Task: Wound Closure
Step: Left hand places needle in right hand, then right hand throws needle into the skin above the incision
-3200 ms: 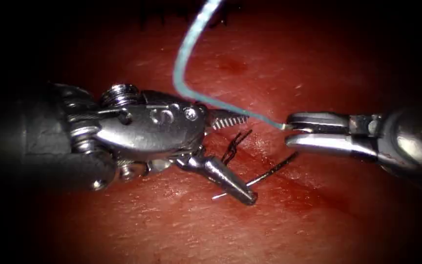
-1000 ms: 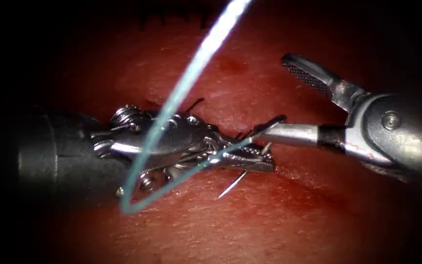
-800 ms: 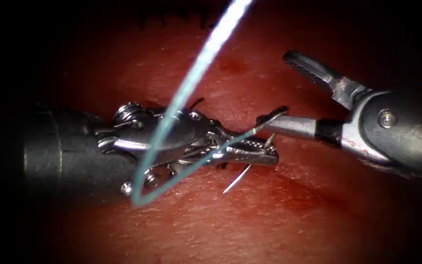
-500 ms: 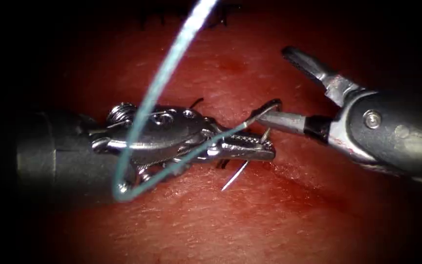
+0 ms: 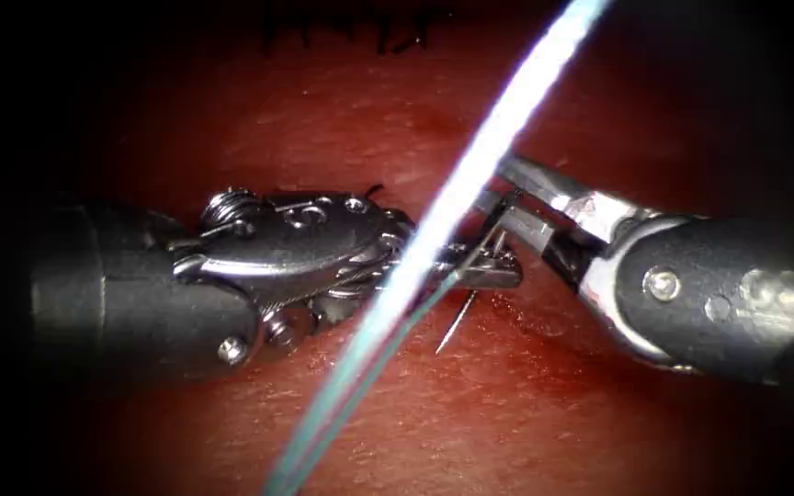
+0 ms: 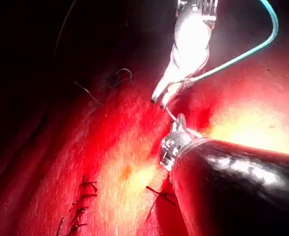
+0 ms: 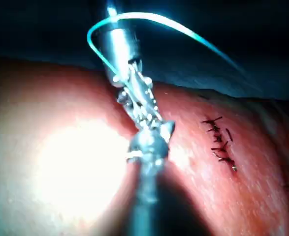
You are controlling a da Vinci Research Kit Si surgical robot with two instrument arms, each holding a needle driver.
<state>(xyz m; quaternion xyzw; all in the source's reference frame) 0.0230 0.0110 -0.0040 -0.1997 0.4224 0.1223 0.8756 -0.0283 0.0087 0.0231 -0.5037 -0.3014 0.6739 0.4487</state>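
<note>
In the endoscope view my left tool (image 5: 505,271) comes in from the left, jaws shut on the curved needle (image 5: 457,323) at mid-curve. The needle's point hangs down just over the tissue (image 5: 397,129), outside it. My right tool (image 5: 500,208) comes in from the right, jaws shut on the needle's upper end, where the thread joins. The pale teal thread (image 5: 470,174) runs as a diagonal across both tools. In the left wrist view the right tool (image 6: 162,98) meets my left tool (image 6: 176,132). In the right wrist view my right tool (image 7: 151,130) touches the left tool (image 7: 134,88).
Dark finished stitches (image 5: 351,35) lie at the far edge of the tissue, and also appear in the wrist views as stitches (image 6: 82,204) and stitches (image 7: 220,142). A short dark thread end (image 5: 374,191) sticks up behind the left tool. Red fluid wets the tissue (image 5: 562,340) under the right tool.
The right tool's jaws, wide open a second ago, have closed on the needle's upper end. The thread loop at lower left has swung into a straight diagonal. The left tool keeps its grip.
</note>
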